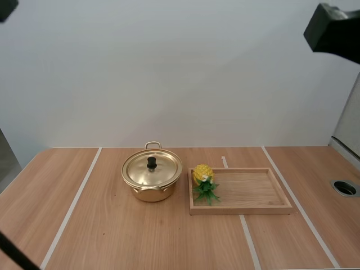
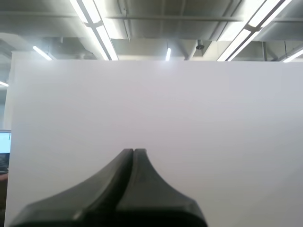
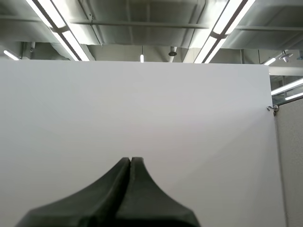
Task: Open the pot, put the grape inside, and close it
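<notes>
Lid on the pot, yellow fruit in the tray just right: grape already inside. The left gripper and right gripper, fingers together, can stay shut.

**Left gripper closed before a white panel**

The left gripper had its two black fingers pressed flat against each other, so that they formed one dark wedge, broad at the base and narrowing to a blunt tip. A thin straight seam ran down the middle where their inner faces met. Beyond the tip stood a plain white panel, upright, its broad face turned toward the gripper.
</notes>
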